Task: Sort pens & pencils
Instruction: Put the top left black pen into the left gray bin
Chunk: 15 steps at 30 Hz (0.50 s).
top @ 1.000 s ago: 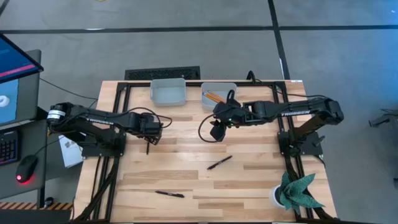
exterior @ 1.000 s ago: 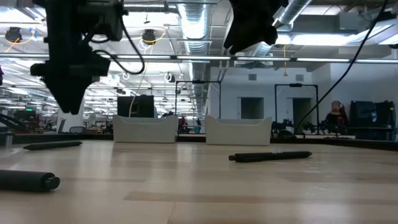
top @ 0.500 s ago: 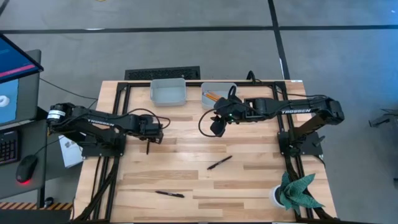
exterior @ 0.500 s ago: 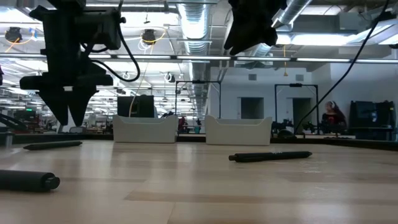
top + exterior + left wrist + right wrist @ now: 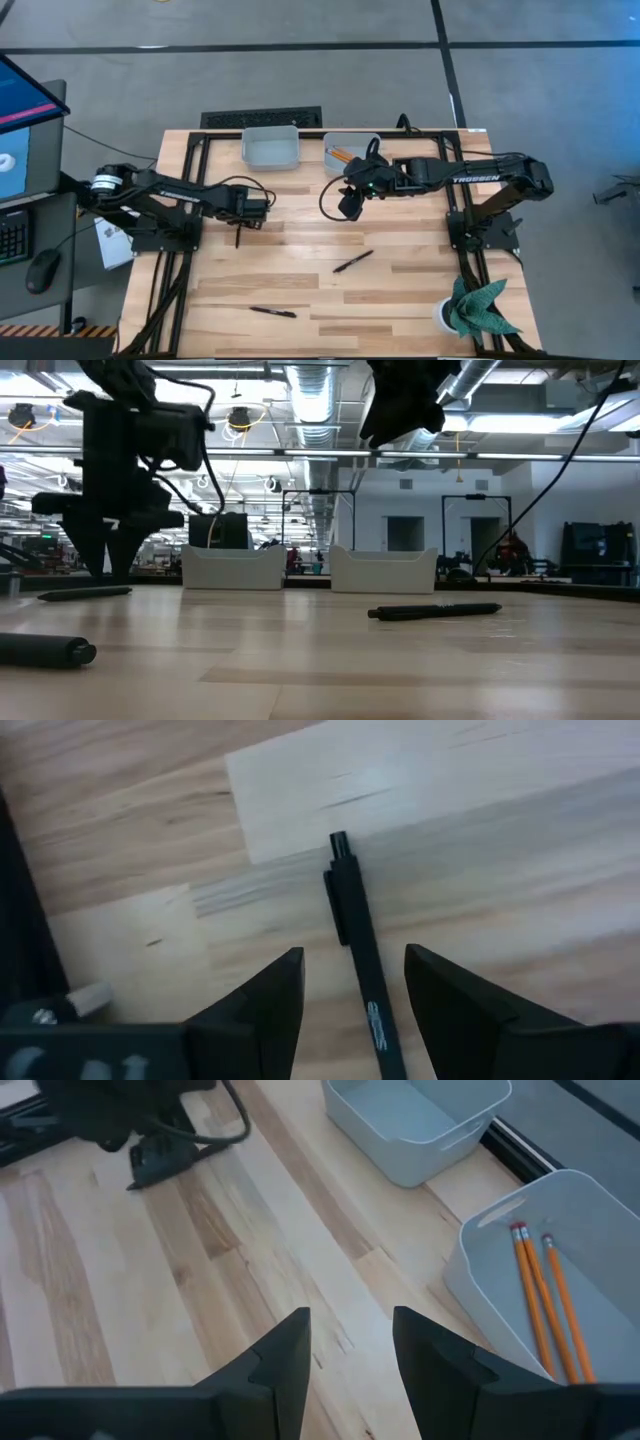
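Three black pens lie flat on the wooden table. One pen (image 5: 352,910) (image 5: 238,237) lies at the left, straight below my left gripper (image 5: 355,956) (image 5: 241,214). That gripper points down, open, one finger on each side of the pen's barrel, with a gap showing on both sides. A second pen (image 5: 352,261) lies mid-table and a third pen (image 5: 272,312) near the front edge. Three orange pencils (image 5: 540,1295) (image 5: 342,156) lie in the right grey bin (image 5: 358,143). My right gripper (image 5: 347,1342) (image 5: 348,206) hangs open and empty, high in front of that bin.
A second grey bin (image 5: 271,147) stands left of the pencil bin at the table's far edge, with nothing showing in it. A potted green plant (image 5: 470,308) stands at the near right corner. Bare wood lies between the arms.
My left gripper has come down toward the pen at the left and has rolled about its own axis, so that its two fingertips now stand low over the table. My right gripper has kept still. No pen has moved.
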{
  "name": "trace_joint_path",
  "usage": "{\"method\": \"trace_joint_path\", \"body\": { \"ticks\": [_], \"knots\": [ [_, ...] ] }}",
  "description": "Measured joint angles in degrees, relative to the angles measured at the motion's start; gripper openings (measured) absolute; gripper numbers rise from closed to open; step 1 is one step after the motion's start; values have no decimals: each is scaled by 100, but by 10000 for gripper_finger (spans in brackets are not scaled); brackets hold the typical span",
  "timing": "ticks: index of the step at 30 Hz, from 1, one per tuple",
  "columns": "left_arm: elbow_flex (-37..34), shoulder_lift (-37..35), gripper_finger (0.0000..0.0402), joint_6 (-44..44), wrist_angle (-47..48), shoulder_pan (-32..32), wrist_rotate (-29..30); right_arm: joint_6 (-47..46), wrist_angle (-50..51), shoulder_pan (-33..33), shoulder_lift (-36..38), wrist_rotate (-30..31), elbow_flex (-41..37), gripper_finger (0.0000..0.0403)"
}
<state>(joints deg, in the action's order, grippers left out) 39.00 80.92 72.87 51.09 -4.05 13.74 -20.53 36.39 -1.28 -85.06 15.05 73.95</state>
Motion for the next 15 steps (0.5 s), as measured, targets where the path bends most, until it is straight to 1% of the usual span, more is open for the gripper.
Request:
{"method": "trace_joint_path", "body": {
  "ticks": [6,9,15],
  "knots": [
    [0,371,167,-344,-379,-239,-148,7,1,0,0,2,0,166],
    [15,429,167,-506,-499,-357,-257,11,13,0,0,0,0,166],
    [15,440,167,-562,-524,-518,-366,17,95,0,0,-1,0,164]
  ]
}}
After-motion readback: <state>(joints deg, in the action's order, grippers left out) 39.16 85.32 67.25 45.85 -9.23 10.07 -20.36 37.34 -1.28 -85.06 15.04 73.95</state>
